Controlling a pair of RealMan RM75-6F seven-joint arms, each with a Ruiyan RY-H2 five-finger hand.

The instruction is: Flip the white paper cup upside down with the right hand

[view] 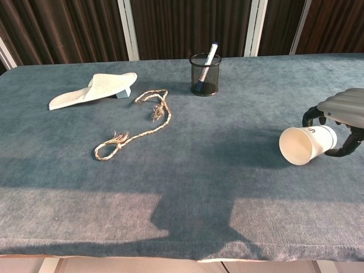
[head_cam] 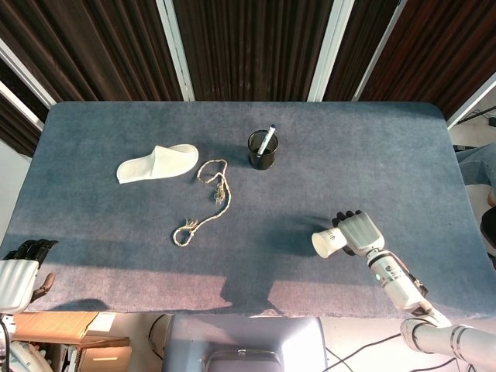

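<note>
The white paper cup [view: 307,145] lies on its side on the blue table [view: 187,170] at the right, its open mouth facing left and toward the front. My right hand [view: 344,111] covers its base end, with fingers [view: 311,115] curled behind the cup and the thumb [view: 344,150] bent against its near side, so the hand grips it. The head view shows the same cup [head_cam: 327,242] under the right hand [head_cam: 361,231]. My left hand [head_cam: 18,273] hangs off the table's front-left corner, holding nothing, fingers slightly apart.
A black mesh pen holder [view: 205,74] with a blue marker stands at the back centre. A frayed rope [view: 138,125] lies left of centre, and a white slipper [view: 92,89] rests at the back left. The table's front edge runs well in front of the cup.
</note>
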